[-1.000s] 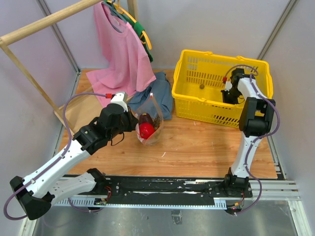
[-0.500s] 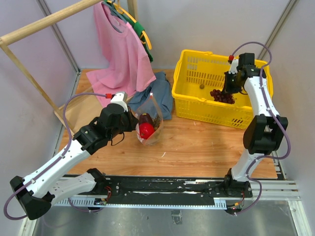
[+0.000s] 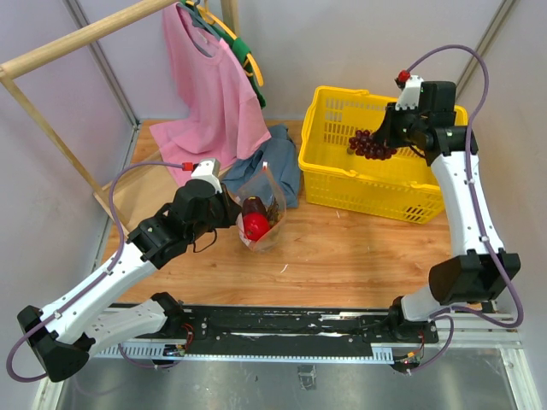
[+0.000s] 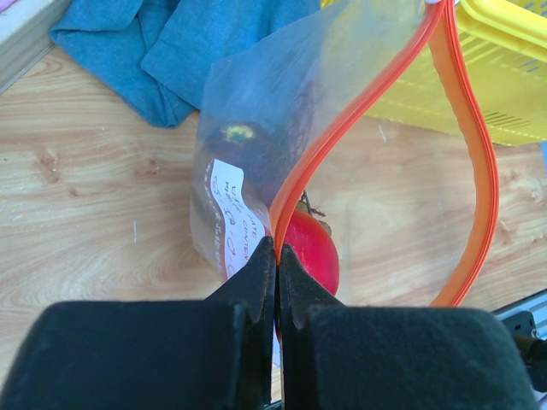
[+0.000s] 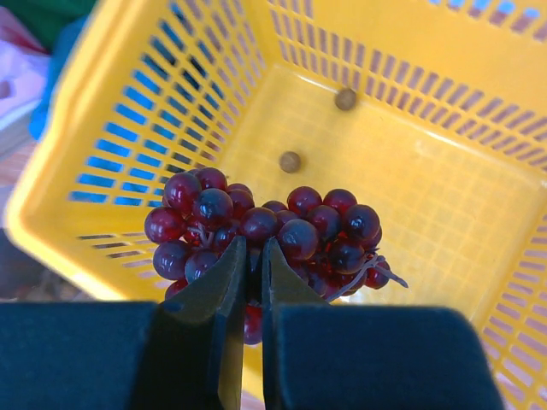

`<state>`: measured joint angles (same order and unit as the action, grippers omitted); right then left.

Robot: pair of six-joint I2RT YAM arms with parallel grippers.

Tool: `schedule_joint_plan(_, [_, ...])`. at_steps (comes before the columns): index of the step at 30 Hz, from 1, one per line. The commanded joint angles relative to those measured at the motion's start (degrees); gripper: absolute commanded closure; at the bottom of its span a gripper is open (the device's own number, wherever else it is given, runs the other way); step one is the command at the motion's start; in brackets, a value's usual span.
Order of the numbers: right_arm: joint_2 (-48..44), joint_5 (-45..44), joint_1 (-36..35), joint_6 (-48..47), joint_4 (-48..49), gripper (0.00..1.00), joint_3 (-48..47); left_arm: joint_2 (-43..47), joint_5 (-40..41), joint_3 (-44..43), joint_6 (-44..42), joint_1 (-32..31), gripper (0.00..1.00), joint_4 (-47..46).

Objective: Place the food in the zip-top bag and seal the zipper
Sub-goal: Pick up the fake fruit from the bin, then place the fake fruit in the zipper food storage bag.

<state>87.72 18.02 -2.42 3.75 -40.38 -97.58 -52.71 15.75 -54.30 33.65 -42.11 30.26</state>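
The clear zip-top bag (image 3: 261,209) stands on the wooden table with its mouth open. My left gripper (image 4: 278,248) is shut on the bag's red-orange zipper strip (image 4: 359,120) and holds it up. A red round fruit (image 4: 312,248) lies inside the bag, also seen from above (image 3: 254,226). My right gripper (image 5: 254,249) is shut on the dark purple grape bunch (image 5: 265,231) and holds it above the yellow basket (image 3: 342,184), in the top view (image 3: 370,143). Two small tan balls (image 5: 291,161) lie on the basket floor.
A pink shirt (image 3: 209,85) hangs from a wooden rack (image 3: 51,60) at the back left. A blue cloth (image 3: 273,162) lies behind the bag. Grey walls enclose the table on both sides.
My right gripper has risen out of the basket with the grape bunch and moved left over the basket's inside. The left arm and the bag have not moved.
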Motion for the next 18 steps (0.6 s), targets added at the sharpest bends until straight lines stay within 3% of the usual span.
schedule_joint_plan(1, [-4.9, 3.2, -3.7, 1.4, 3.9, 0.99, -1.4, 0.1, 0.1, 0.3, 0.6, 0.5, 1.0, -2.7])
schedule_joint_plan(18, [-14.2, 22.3, -21.3, 2.0, 10.0, 1.0, 1.0, 1.2, -1.1, 1.8, 2.3, 0.9, 1.0, -4.7])
